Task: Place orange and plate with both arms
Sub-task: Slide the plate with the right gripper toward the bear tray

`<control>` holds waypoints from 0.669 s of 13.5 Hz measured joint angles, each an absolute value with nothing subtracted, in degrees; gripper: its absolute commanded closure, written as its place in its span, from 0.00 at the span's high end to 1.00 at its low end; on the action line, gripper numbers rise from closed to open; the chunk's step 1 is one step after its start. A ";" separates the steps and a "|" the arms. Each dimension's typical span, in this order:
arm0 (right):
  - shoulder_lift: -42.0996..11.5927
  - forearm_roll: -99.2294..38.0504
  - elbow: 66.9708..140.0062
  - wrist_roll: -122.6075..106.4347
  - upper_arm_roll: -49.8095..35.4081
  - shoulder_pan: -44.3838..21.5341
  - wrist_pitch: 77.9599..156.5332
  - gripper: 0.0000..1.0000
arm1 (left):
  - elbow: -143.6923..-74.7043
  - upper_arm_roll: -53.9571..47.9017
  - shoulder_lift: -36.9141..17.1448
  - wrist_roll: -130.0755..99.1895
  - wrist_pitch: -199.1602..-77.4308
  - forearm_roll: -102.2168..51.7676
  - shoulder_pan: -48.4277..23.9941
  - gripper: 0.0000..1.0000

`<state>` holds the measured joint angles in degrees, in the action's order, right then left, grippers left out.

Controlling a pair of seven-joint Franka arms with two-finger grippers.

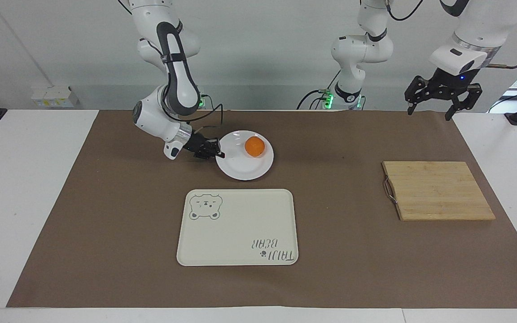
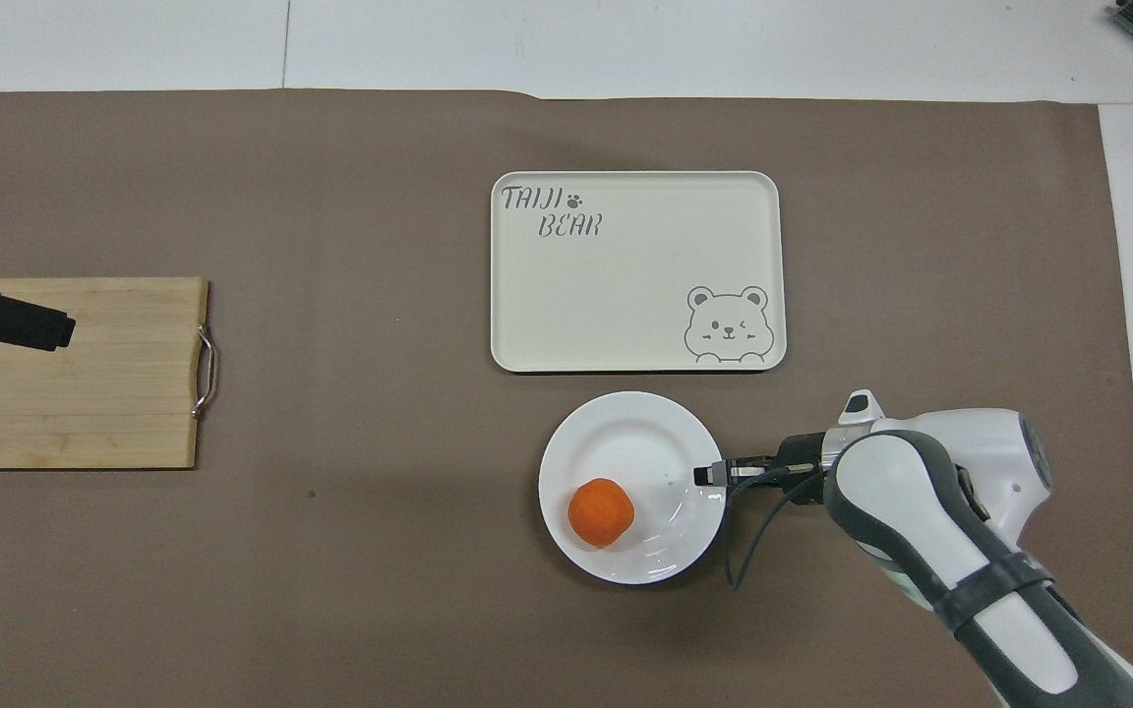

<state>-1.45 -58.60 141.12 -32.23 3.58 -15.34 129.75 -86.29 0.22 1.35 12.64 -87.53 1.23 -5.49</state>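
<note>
right end effector [image 1: 219, 155] pinched plate [image 1: 245, 167] rim | orange [image 1: 255, 146] sat on plate | left end effector [image 1: 442, 96] spread wide, waited over counter [image 1: 330, 251]

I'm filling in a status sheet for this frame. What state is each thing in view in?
orange: lying on the plate, not gripped.
plate: flat on the table, its rim pinched by the right pincer.
tray: bare.
cutting board: flat, nothing on it.
right pincer: shut on the plate's rim.
left pincer: open, raised, waiting.
</note>
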 measured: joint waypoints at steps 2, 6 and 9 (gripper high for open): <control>-1.65 -58.47 140.29 -32.24 3.60 -15.25 129.15 0.00 | -86.29 0.22 1.35 12.63 -87.53 1.23 -5.49 1.00; -2.40 -58.40 136.41 -33.25 3.62 -14.96 127.21 0.00 | -86.29 0.22 1.35 12.64 -87.53 1.23 -5.49 1.00; -2.57 -58.20 132.92 -33.27 3.68 -13.89 124.76 0.00 | -86.29 0.22 1.35 12.64 -87.53 1.23 -5.49 1.00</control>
